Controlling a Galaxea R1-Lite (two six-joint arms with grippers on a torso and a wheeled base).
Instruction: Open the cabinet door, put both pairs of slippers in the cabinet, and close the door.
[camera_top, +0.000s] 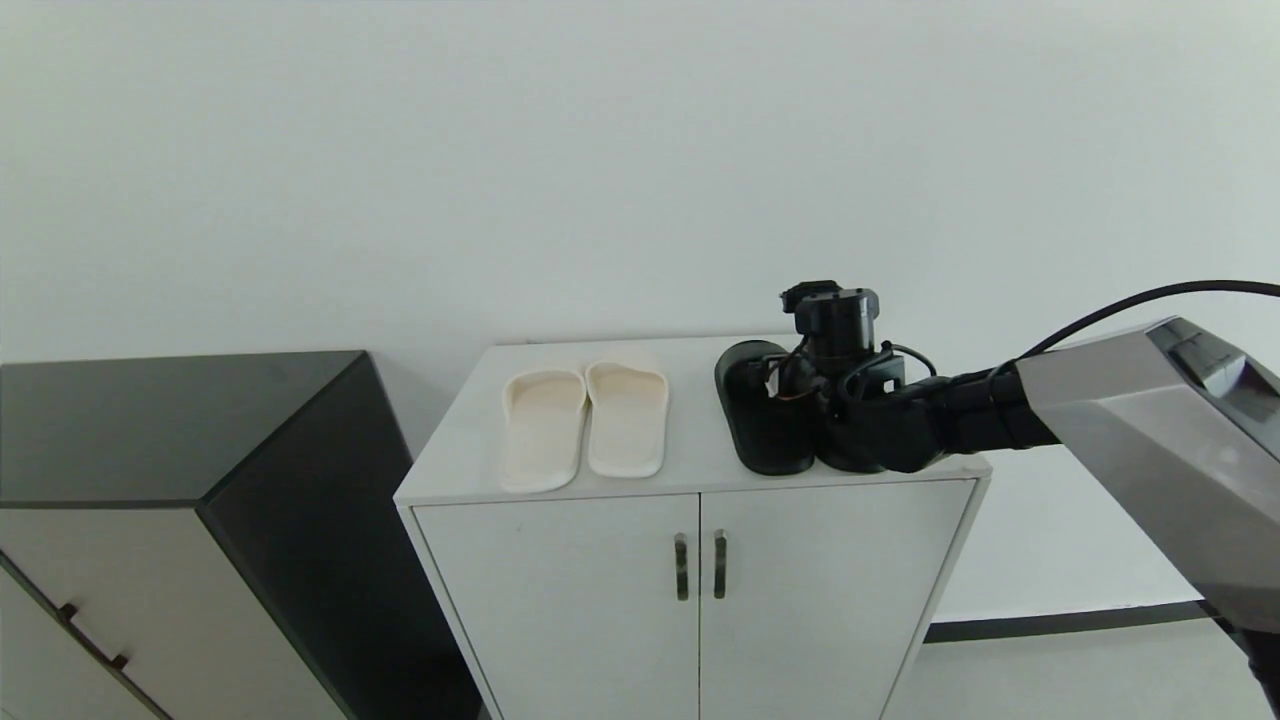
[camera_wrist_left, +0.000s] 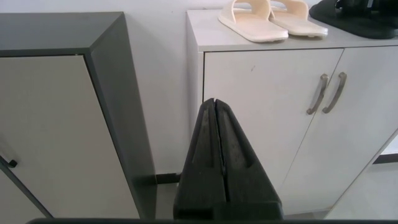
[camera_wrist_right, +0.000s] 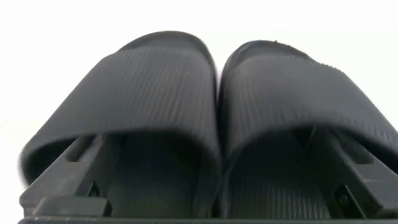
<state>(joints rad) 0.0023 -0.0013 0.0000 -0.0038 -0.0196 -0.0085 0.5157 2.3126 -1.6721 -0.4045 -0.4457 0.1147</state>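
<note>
At the far left stood a dark grey cabinet with a pale front (camera_top: 180, 430), no part of your job. Your left gripper (camera_wrist_left: 216, 106) hung low, near its front and left of the white two-door cabinet (camera_top: 690, 455), with its jaws pressed together and holding nothing.

Both white doors (camera_top: 560, 610) were shut, their two metal bar handles (camera_top: 681, 566) side by side at the centre seam. On the cabinet top the pair of cream foam slippers (camera_top: 560, 430) lay left of centre, flat and touching each other. The pair of black ribbed rubber slippers (camera_top: 765, 420) lay at the right end.

Your right gripper (camera_wrist_right: 208, 180) was at the black pair with its jaws spread wide. One finger (camera_wrist_right: 68, 174) was under each strap, and the two inner strap walls stood between them.

You appeared to be taking hold of the black pair. To do it well:
- Close squarely, so that both inner walls are caught together. A shallow bite would likely drop one slipper.
- Lift straight up before swinging away.
- Keep the free left gripper for a handle, since nothing could go inside while the doors were shut.
</note>
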